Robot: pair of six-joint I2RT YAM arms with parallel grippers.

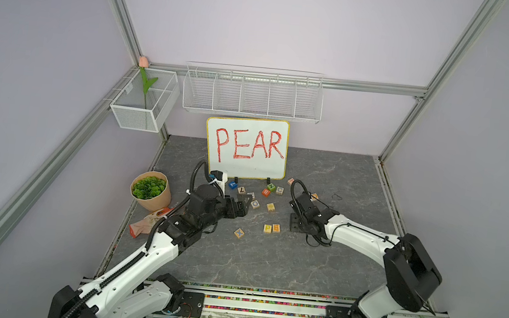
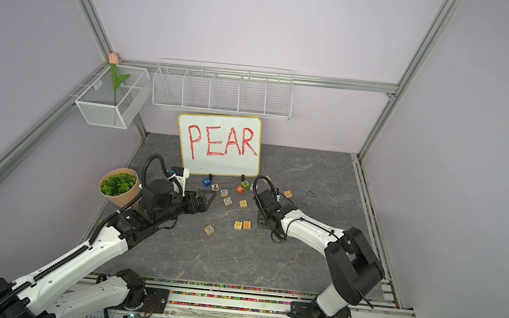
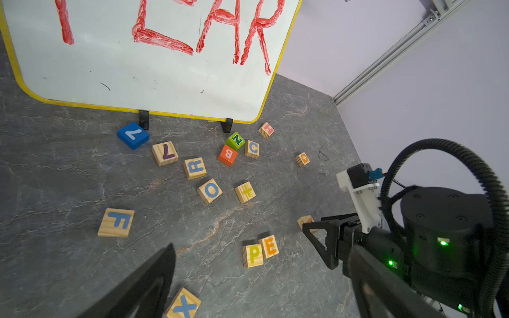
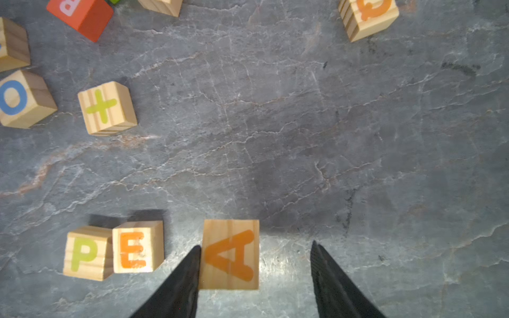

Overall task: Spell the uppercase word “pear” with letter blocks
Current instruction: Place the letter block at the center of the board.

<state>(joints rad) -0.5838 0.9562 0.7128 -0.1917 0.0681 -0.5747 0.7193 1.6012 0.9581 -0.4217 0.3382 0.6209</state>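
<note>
Nearest the robot's base, on the front part of the table, we find the row begun. P block and E block stand side by side, touching, letters up. A block sits just beside E on the side away from P, with a narrow strip of bare table between them.

Over A, the right hand straddles the block with jaws parted wider than it. The finger on the E side touches the block's wall; the other stands clear. We read this as a release, not a hold. Whether A rests fully flat we cannot say, as the right wrist view is slightly blurred there.

Farther back, the left hand hovers by the loose blocks, empty, fingers spread wide in the left wrist view. R block lies just beside it, between a purple-lettered block and the O block, blue letter up, well apart from the row.

Judgement: three letters down, R left. R lies beyond the row toward the whiteboard, on the left arm's side, so the left hand is clearly nearer. R's slot is past A along the row's axis, where the right hand now stands, so that hand must clear off first.
</note>
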